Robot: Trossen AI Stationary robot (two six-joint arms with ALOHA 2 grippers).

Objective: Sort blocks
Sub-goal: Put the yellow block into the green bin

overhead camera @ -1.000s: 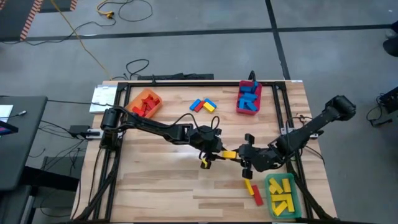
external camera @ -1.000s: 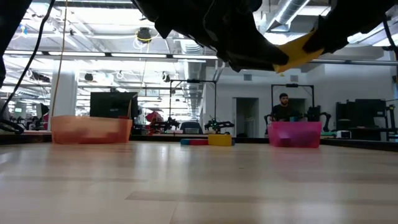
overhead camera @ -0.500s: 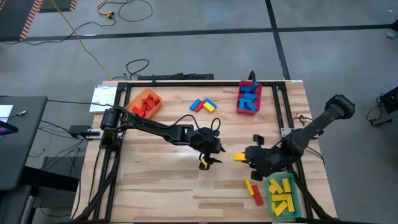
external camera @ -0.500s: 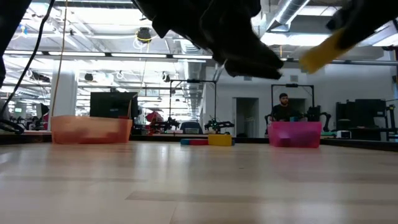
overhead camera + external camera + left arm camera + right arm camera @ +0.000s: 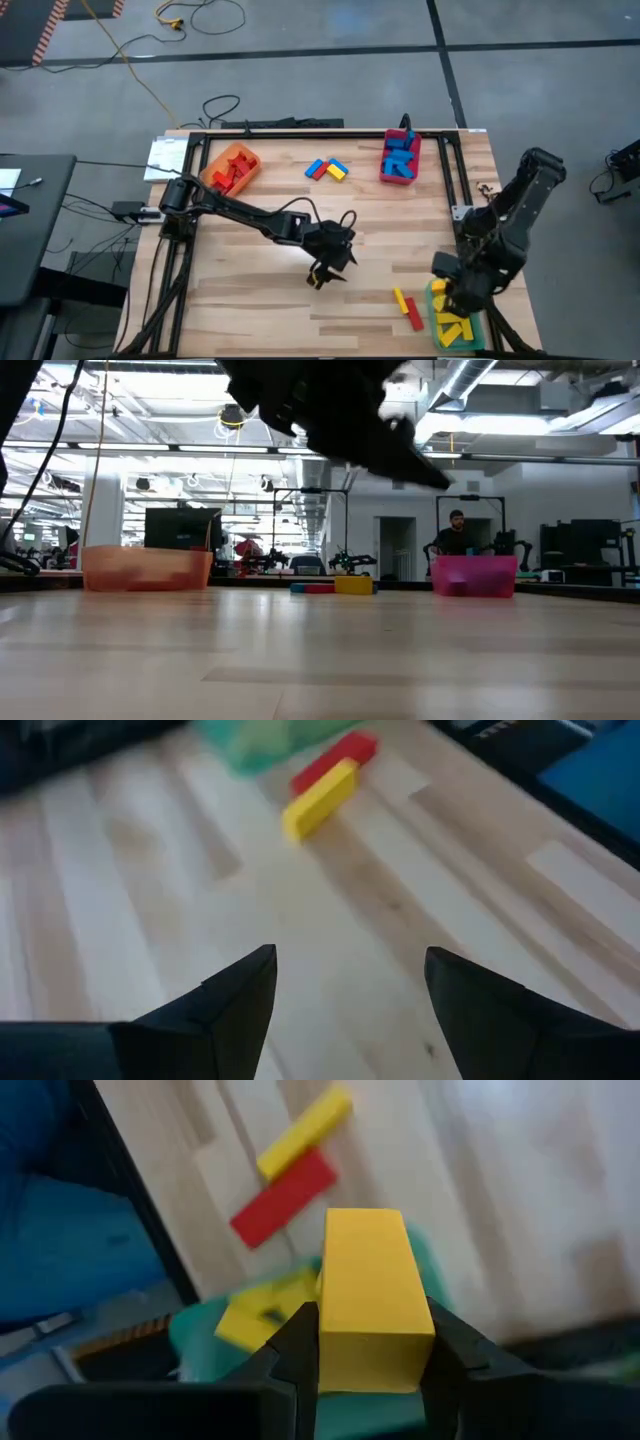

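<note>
My right gripper [image 5: 370, 1325] is shut on a yellow block [image 5: 368, 1280] and hangs over the green bin [image 5: 470, 335] at the table's near right, which holds several yellow blocks [image 5: 262, 1315]. My left gripper [image 5: 350, 960] stands open above the bare middle of the table [image 5: 322, 272], with nothing between its fingers. A red block [image 5: 283, 1198] and a yellow block [image 5: 303, 1132] lie flat on the table just left of the green bin [image 5: 255, 740]. My right gripper pinches the yellow block between its two fingers, one on each of two opposite side faces [image 5: 330, 1330]. The fingers come from above, pointing steeply down. The block is lifted clear and hangs over the green bin's edge.
An orange bin [image 5: 232, 165] with red blocks stands at the far left. A red bin [image 5: 400, 157] with blue blocks stands at the far right. Loose blue, red and yellow blocks [image 5: 326, 169] lie between them. A black frame [image 5: 455, 190] runs along the table's sides.
My left gripper has opened and let go of the yellow block, then drifted slightly toward the near left. My right gripper has kept hold of that block, swung it toward the table's near right over the green bin, and tipped to point down.
</note>
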